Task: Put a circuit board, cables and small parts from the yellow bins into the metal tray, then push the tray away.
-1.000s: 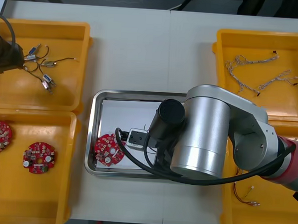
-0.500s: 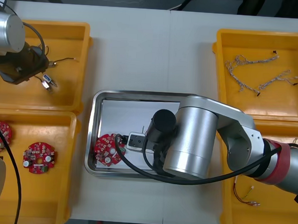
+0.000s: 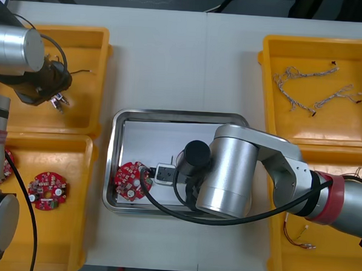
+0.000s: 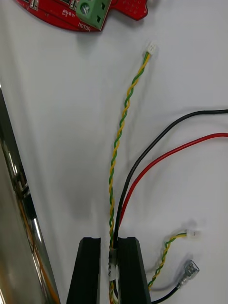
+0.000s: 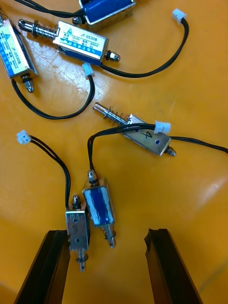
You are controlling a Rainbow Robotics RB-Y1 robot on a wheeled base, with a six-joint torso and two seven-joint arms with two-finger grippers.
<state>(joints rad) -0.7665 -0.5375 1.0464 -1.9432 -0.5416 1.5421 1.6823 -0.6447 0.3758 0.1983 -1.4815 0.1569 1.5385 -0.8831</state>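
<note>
My right gripper (image 4: 109, 242) is low inside the metal tray (image 3: 114, 162), opening around a bundle of cables (image 4: 118, 156): a twisted yellow and green one, a black one and a red one. They trail over the tray's white floor toward the red circuit board (image 4: 85, 12), which lies in the tray's near-left corner (image 3: 129, 180). My left gripper (image 5: 107, 270) stands open over the far-left yellow bin (image 3: 83, 39). Two small metal parts (image 5: 99, 209) with black leads lie between its fingers (image 5: 47, 266). In the front view the left gripper (image 3: 60, 99) sits at that bin's middle.
More small metal parts (image 5: 78, 40) lie beyond the left fingers. The near-left bin (image 3: 60, 238) holds two loose circuit boards (image 3: 47, 191). Blue and white cables (image 3: 305, 81) lie in the far-right bin, and red and yellow cables (image 3: 297, 239) in the near-right bin.
My left arm has swung in over the far-left bin and shifted right above the small parts. My right arm has moved lower within the tray.
</note>
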